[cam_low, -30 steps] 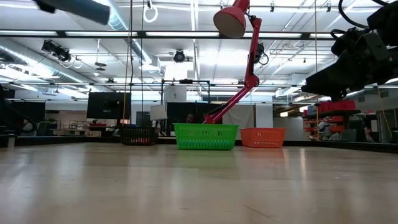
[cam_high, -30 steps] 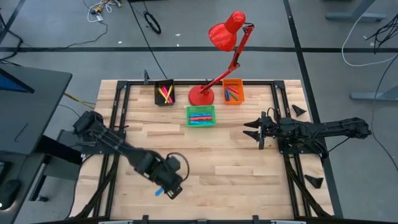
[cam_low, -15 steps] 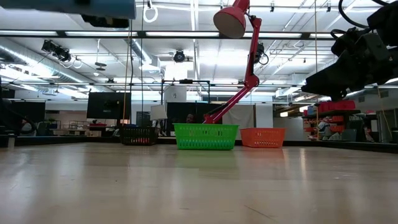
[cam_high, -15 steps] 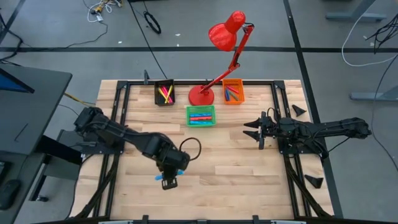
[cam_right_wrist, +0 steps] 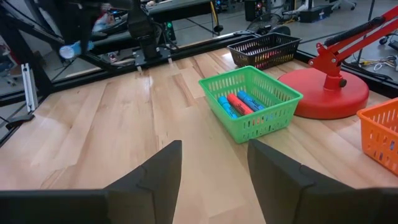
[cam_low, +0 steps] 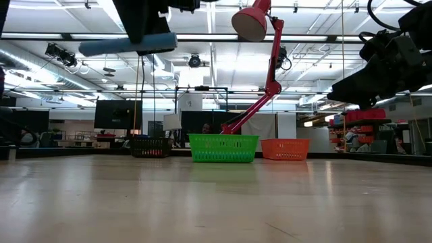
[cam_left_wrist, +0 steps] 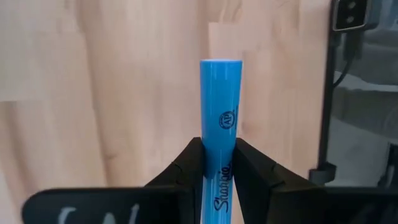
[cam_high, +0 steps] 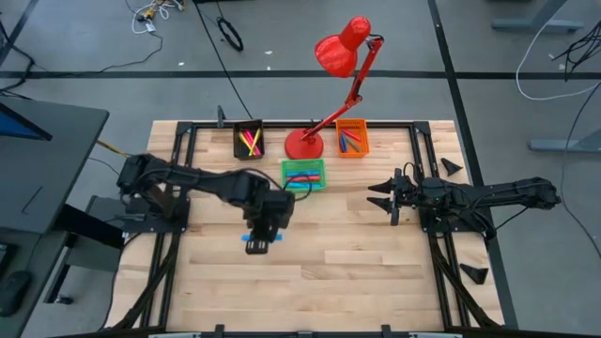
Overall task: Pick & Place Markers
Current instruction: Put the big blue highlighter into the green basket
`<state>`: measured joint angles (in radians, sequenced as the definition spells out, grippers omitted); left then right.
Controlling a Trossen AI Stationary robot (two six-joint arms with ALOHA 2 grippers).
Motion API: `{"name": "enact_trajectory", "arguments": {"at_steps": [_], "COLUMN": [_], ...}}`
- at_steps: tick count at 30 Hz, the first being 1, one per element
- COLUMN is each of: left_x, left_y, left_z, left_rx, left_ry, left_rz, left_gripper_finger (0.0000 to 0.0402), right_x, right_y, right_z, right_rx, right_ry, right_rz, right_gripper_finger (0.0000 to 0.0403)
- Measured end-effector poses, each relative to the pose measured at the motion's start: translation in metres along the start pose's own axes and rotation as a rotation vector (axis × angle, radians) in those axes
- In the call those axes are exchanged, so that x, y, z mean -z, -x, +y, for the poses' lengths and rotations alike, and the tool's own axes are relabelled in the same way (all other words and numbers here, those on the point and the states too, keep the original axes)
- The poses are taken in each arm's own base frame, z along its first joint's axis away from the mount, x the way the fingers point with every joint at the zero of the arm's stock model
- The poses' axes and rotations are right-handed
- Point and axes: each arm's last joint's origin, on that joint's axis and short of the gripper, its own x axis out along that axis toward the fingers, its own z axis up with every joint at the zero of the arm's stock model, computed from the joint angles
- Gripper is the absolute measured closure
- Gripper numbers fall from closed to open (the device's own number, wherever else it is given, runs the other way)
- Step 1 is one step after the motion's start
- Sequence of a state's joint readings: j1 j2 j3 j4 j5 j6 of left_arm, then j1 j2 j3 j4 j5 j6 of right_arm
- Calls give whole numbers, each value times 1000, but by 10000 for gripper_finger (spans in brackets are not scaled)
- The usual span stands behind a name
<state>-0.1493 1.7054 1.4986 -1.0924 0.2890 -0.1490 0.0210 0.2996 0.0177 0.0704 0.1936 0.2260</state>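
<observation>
A pale wooden tabletop (cam_high: 357, 244) stands in a large workshop, with a red lamp (cam_high: 340, 56) and three small bins along its far edge. The left hand (cam_high: 260, 240) hangs above the tabletop's middle, just near-left of the green bin (cam_high: 303, 175), clamped on a blue marker (cam_left_wrist: 220, 124). This looks like the carry step: next it should travel over a bin and let go. The right hand (cam_high: 383, 198) waits at the right, fingers spread, holding nothing.
</observation>
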Motion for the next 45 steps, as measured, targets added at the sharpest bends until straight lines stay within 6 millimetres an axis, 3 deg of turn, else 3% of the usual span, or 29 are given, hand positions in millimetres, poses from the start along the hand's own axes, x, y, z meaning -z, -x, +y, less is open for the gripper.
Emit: {"name": "enact_trajectory", "arguments": {"at_steps": [11,25,37,45], "left_x": [-3,-57,-96,-99], "left_y": [13,49,45,35], "left_z": [46,113,164,193], "left_rx": [-60,-165,-215,-327], "left_ry": [32,28,11,29], "left_rz": [19,23,1,50], "left_gripper_finger": [334,334,334,334], "right_x": [0,0,0,0], "right_y": [0,0,0,0], "right_z": [0,0,0,0], "right_rx": [0,-1,-1,0], "right_ry": [0,0,0,-1], "right_rz": [0,-1,-1,-2], "right_gripper_finger": [218,218,218,218]}}
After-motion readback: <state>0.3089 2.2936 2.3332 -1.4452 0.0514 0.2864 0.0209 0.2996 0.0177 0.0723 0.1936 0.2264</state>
